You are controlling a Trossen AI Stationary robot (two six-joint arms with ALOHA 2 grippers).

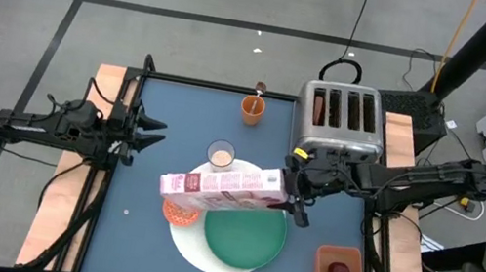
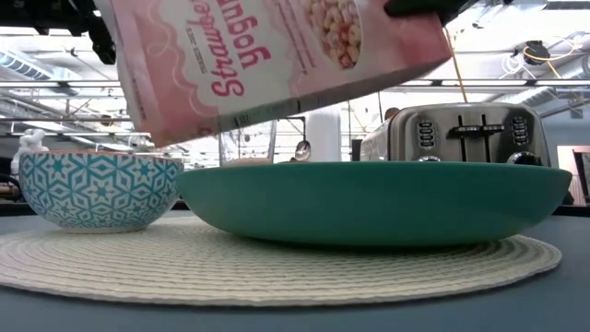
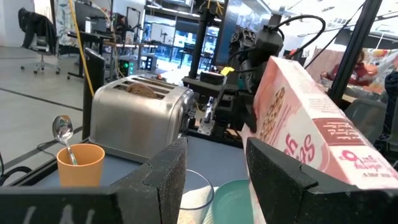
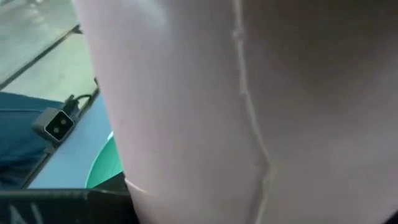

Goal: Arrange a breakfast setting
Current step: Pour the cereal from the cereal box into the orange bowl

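I have the right gripper clamped on the pink cereal box, tipped over the small bowl beside the green plate; pouring seems underway; next, I should right it.

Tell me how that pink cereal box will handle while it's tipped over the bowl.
The pink cereal box is held at one end by the right end effector, so its long free end probably sags or swings. Thin cardboard likely dents under a hard squeeze. Tilted toward the bowl, its contents may shift suddenly.
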